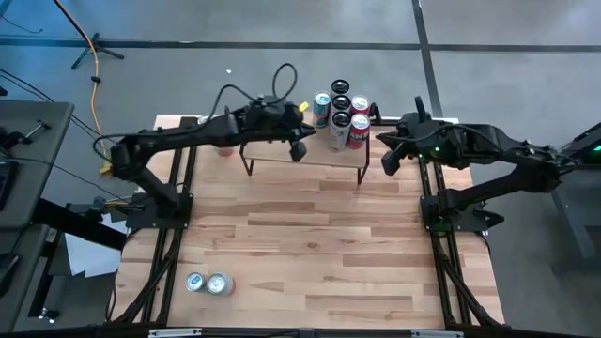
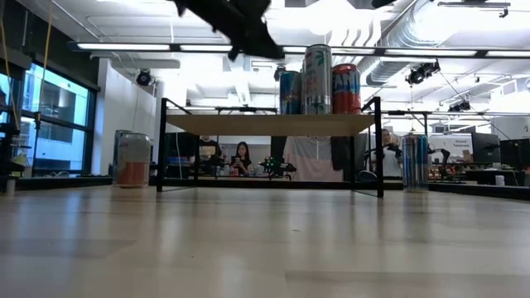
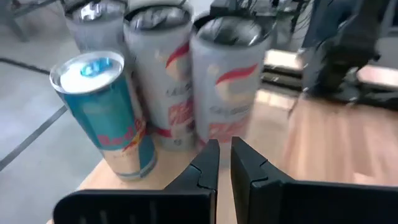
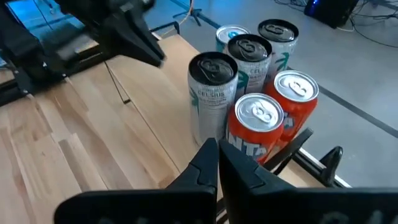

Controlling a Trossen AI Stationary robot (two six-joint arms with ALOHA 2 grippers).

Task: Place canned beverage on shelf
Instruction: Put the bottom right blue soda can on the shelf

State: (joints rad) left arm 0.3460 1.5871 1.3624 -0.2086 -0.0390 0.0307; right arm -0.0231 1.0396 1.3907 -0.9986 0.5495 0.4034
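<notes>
Two silver cans stand upright at the table's near edge, well away from the shelf at the far side. Six cans cluster upright on its right end. Left gripper hovers over the shelf, jaws closed and empty; right gripper hangs just beside its right end, closed and empty too.

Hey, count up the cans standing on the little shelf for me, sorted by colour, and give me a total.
On the shelf:
Teal can: 1
Orange-red cans: 2
Silver-white cans: 3
Total: 6
</notes>
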